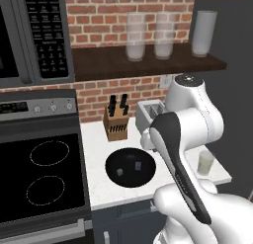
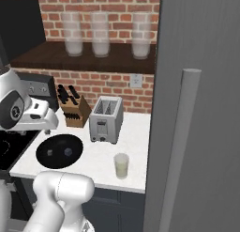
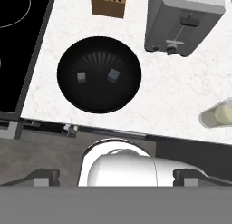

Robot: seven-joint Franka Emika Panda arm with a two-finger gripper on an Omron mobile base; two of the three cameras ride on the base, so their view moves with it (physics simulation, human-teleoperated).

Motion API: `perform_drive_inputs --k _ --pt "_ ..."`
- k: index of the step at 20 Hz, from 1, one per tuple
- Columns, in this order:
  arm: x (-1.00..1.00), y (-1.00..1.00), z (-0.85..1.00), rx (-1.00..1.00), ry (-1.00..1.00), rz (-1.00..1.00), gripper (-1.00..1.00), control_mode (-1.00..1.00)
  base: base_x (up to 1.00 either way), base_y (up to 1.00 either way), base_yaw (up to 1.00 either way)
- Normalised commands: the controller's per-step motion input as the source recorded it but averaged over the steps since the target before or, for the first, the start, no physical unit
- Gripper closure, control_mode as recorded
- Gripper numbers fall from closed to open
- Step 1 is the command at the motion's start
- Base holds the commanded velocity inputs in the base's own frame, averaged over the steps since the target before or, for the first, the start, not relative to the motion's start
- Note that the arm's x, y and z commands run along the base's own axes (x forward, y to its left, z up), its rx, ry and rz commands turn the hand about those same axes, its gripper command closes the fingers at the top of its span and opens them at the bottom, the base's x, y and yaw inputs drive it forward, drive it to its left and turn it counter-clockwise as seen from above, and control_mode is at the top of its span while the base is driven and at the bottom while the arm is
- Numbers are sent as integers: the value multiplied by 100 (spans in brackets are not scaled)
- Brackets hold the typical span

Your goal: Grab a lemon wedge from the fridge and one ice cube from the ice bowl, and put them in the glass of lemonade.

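Observation:
The ice bowl (image 3: 99,46) is a wide black bowl on the white counter, also seen from the sides as the ice bowl (image 1: 130,181) (image 2: 59,161). Two small pale ice cubes (image 3: 81,76) (image 3: 113,75) lie in it. The glass of lemonade (image 3: 217,115) (image 1: 205,162) (image 2: 121,166) stands to the bowl's right near the counter's front. My gripper (image 3: 117,177) hangs high above the counter's front edge, open, with nothing between its fingertips (image 3: 45,177). The fridge (image 2: 201,109) is shut, its bar handle (image 2: 180,146) facing me. The lemon wedge is out of view.
A toaster (image 3: 186,19) (image 2: 107,118) and a knife block (image 3: 108,3) (image 1: 116,122) stand behind the bowl by the brick wall. A black stovetop (image 1: 42,174) lies left of the counter. Tall frosted glasses (image 1: 136,36) line a shelf above.

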Motion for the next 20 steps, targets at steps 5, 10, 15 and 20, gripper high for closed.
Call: perform_drive_inputs --k 5,10,15,20 --pt "-55 -32 -1 0 -14 0 -100 -100 0 0 0" --pt "-39 -16 0 0 -16 0 -100 -100 0 0 0" --pt "4 -1 -10 0 -13 0 -100 -100 0 0 0" --pt "76 39 -44 0 0 0 -100 -100 0 0 0"
